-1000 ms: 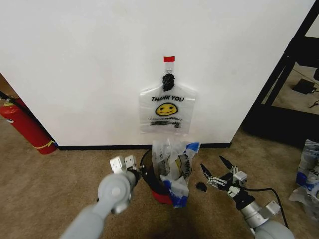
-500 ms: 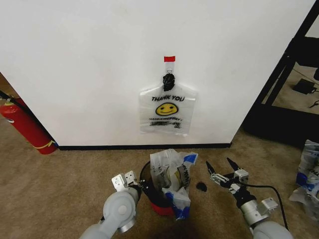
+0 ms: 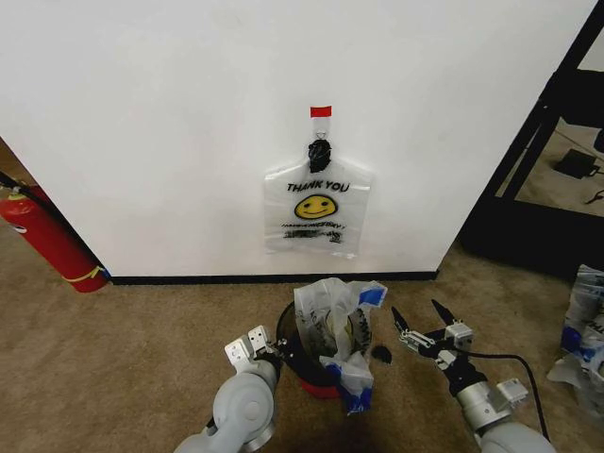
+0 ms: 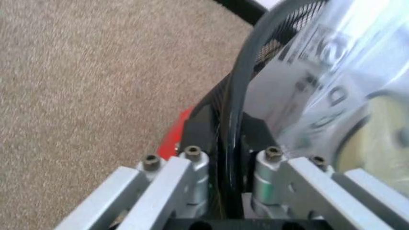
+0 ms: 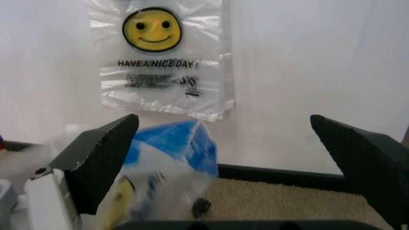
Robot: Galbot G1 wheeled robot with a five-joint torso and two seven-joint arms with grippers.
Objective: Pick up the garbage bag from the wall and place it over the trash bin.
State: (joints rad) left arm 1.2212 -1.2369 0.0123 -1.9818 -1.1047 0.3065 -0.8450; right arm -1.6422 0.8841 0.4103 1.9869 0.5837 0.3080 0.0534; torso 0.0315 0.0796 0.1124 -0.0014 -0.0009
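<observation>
The garbage bag (image 3: 330,316), see-through with dark lettering and blue patches, sits crumpled in and over the mouth of the trash bin (image 3: 300,359), a black mesh basket with a red base. My left gripper (image 3: 257,345) is shut on the bin's black rim (image 4: 235,96), which runs between its fingers (image 4: 191,165), with the bag (image 4: 319,86) just inside. To the bin's right my right gripper (image 3: 421,323) hangs open and holds nothing. From its wrist I see the bag (image 5: 172,153) ahead between the spread fingers (image 5: 96,158). The white wall (image 3: 160,113) stands behind.
A second clear bag (image 3: 316,208) with a smiley face hangs from a black hook (image 3: 319,151) under a red tape tab (image 3: 321,111). A red fire extinguisher (image 3: 47,241) leans at the left. A black shelf frame (image 3: 533,160) and more bags (image 3: 585,326) stand on the right.
My left arm has drawn back toward me, and the bin with its bag has shifted nearer and slightly right. The right gripper has dropped back a little and stayed open.
</observation>
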